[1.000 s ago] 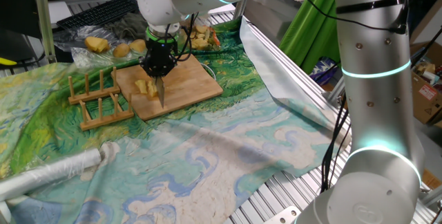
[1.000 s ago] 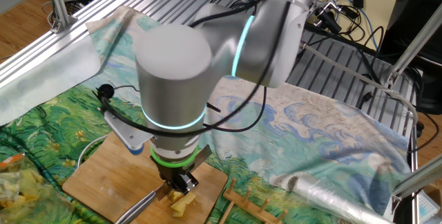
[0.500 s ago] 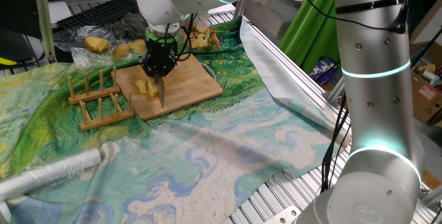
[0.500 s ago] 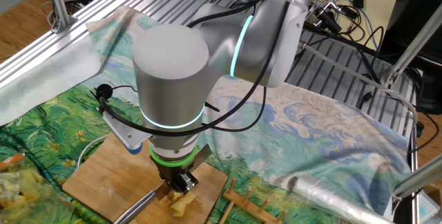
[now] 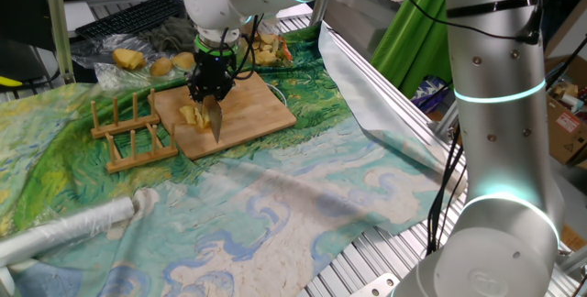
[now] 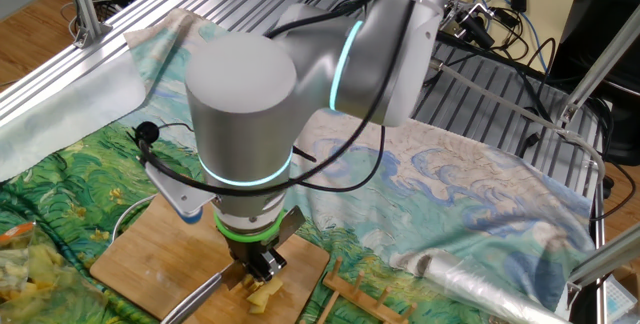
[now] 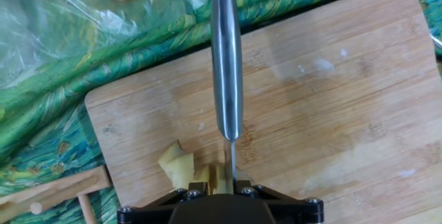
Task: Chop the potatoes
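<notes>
Your gripper (image 5: 210,91) points straight down over the wooden board (image 5: 246,112), near its edge beside the wooden rack (image 5: 128,135). A knife (image 7: 226,65) is held between its jaws; you cannot tell how far the jaws stand apart or how firmly they grip the knife. The potatoes (image 7: 178,167), pale chunks, sit on the board directly beneath the gripper, against the blade.

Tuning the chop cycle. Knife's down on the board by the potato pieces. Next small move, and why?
Probably a short straight lift. The knife stands edge-down on the wooden board, blade right against the potato chunks, already in several pieces. Sliding sideways would likely drag them; lifting first clears the blade. How firmly the knife is held can't be read here.
</notes>
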`<state>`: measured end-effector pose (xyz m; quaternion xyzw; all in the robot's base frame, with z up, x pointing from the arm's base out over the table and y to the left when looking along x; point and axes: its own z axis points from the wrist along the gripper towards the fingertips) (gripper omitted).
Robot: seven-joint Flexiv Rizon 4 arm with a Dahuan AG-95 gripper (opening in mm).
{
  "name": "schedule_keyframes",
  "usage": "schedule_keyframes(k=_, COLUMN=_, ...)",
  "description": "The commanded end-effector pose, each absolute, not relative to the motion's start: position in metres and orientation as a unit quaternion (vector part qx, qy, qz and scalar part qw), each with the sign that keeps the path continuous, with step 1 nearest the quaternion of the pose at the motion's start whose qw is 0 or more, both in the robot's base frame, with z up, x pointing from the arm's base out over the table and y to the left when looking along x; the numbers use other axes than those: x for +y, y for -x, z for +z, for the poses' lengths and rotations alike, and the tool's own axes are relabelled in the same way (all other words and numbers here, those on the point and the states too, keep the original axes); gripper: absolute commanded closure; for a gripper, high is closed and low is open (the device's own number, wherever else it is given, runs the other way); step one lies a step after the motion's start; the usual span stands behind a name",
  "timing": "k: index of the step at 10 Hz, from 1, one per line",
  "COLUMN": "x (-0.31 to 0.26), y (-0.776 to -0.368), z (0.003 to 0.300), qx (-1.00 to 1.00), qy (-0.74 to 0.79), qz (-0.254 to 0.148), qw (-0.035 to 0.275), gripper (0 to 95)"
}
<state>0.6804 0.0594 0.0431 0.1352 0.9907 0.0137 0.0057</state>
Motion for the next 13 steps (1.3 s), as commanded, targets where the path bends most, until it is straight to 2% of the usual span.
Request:
schedule_keyframes(k=1, x=0.058, y=-0.68, z=0.031, qx=0.991, qy=-0.132, qz=0.012, qw=0.005, gripper=76.0)
schedule_keyframes(k=13, x=0.058, y=-0.68, z=0.045, qx=0.992, qy=-0.124, qz=-0.002, qw=0.0, gripper=76.0)
